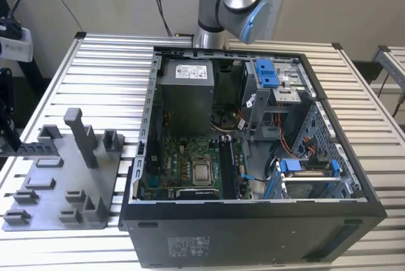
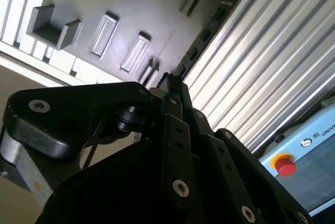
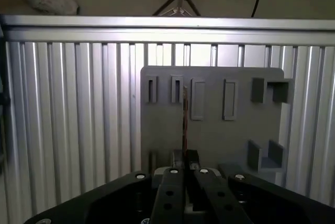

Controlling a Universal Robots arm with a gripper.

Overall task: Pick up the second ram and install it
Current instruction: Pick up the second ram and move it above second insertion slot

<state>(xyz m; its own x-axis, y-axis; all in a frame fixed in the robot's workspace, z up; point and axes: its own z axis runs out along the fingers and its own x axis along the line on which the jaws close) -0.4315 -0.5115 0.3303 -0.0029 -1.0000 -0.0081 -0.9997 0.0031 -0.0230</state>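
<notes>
The claw [image 3: 185, 155] is closed on 1 end of the memory stick [image 3: 184, 114], its 2 fingers pinching the thin board between them. In the first wrist view the stick shows edge-on, jutting straight out from the fingertips over the grey holder tray [image 3: 209, 135]. In the exterior view it lies level above the far part of that tray, on the exterior view's left. Whether it touches the tray I cannot tell. The tray sits on the slatted counter [image 1: 107, 75], just beside the open computer case [image 1: 253, 233]. The case lies on its side with its motherboard [image 1: 190, 163] facing up, well apart from the stick
</notes>
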